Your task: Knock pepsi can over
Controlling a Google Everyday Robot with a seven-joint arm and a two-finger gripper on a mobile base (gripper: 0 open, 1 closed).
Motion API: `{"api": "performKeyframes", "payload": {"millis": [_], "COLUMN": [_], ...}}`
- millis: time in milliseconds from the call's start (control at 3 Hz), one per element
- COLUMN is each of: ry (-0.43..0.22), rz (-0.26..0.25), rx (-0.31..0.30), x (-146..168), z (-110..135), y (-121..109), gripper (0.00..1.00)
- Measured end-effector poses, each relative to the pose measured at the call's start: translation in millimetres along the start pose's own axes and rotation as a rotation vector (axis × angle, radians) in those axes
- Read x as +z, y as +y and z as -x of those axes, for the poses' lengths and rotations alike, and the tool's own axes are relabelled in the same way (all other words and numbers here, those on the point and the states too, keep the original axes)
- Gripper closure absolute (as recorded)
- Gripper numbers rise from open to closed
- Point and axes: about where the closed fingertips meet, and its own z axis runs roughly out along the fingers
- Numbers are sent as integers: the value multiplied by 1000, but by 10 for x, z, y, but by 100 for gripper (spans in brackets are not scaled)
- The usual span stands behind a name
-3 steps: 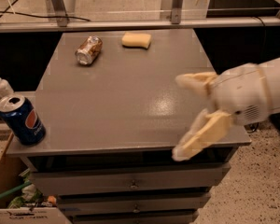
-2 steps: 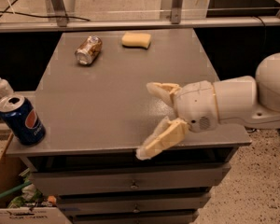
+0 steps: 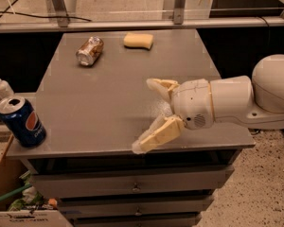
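One tool (image 3: pixel 144 116), fingers (image 3: pixel 162 131) spread, hovers over the table (image 3: pixel 109 103), far from pepsi can (image 3: pixel 23 123).

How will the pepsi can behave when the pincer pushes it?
The pepsi can stands upright, tall for its base: a high push likely tips it. It sits at the near-left corner of the table, so it may fall off. Round sides: probably rolls once down. The open pincer is over the table's front, apart from it.

Grey table (image 3: pixel 109 108) under my gripper (image 3: pixel 143 116), fingers spread wide, carries 3 things: upright pepsi can (image 3: pixel 23 123) front-left, brownish can (image 3: pixel 90 51) lying down and sponge (image 3: pixel 138 40) at the back.
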Motion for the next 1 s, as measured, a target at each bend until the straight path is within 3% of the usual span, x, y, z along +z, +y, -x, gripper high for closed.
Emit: {"api": "performKeyframes", "payload": {"millis": [333,1000], "ry": [-33,-183], "rz": [-8,23], "rx": [-35,-154], "x": [178,1107], "z": [-9,139], "y": [2,-129], "gripper": [0,0]}}
